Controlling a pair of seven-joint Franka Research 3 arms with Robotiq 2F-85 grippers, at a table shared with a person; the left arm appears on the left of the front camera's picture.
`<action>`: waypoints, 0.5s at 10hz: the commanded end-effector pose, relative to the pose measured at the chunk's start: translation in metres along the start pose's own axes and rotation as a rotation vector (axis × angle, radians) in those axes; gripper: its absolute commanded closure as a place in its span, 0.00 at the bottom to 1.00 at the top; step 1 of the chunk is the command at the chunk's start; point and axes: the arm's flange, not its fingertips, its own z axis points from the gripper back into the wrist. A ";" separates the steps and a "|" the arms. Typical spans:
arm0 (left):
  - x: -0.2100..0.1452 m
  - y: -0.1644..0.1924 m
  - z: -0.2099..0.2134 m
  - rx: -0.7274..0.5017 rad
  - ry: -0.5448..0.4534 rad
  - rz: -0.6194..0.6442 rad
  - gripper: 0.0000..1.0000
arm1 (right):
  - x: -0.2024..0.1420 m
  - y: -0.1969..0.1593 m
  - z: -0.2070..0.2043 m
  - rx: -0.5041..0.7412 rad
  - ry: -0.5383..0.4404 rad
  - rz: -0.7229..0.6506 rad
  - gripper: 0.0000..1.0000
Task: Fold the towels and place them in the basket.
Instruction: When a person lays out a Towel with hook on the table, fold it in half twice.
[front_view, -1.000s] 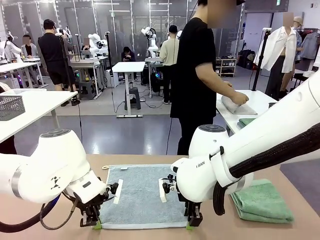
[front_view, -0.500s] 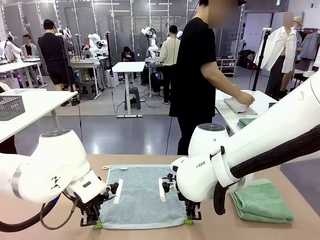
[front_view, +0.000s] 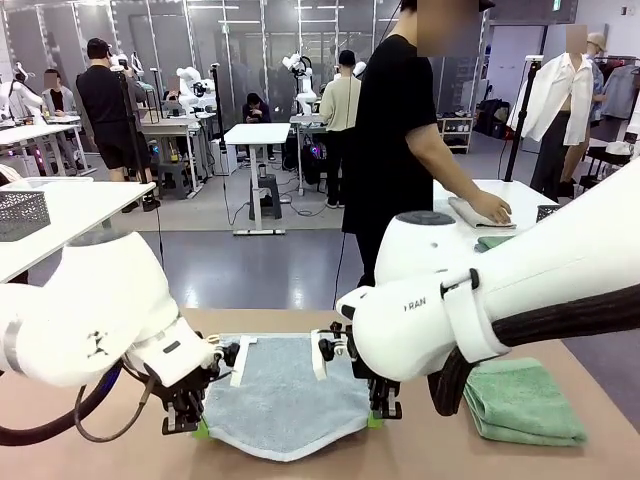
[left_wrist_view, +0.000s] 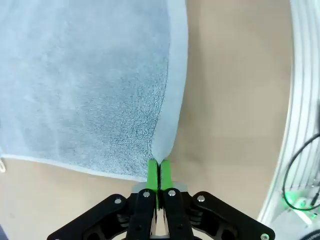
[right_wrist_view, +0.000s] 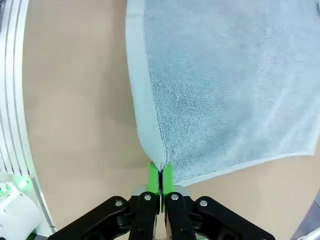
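Left gripper (left_wrist_view: 159, 167) and right gripper (right_wrist_view: 160, 170) clamping closed on 2 near corners of fuzzy blue-grey towel (front_view: 285, 395), folded mint towel (front_view: 525, 400) lying outboard of right fingers (right_wrist_view: 154, 172)

left hand (left_wrist_view: 159, 172) pinching blue-grey towel (left_wrist_view: 90, 80) corner, tan table (left_wrist_view: 235, 100)

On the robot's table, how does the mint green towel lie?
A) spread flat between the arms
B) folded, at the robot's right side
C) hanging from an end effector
B: the mint green towel lies folded on the table at the right; the spread one is the pale blue-grey towel.
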 end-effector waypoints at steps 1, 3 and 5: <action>-0.003 -0.036 0.037 -0.020 0.001 0.018 1.00 | 0.006 0.015 0.034 -0.026 -0.021 -0.046 1.00; 0.005 -0.048 0.064 0.005 -0.006 -0.001 1.00 | 0.012 0.024 0.052 -0.044 -0.011 -0.071 1.00; 0.017 -0.053 0.089 0.061 0.008 -0.026 1.00 | 0.017 0.026 0.061 -0.066 -0.017 -0.091 1.00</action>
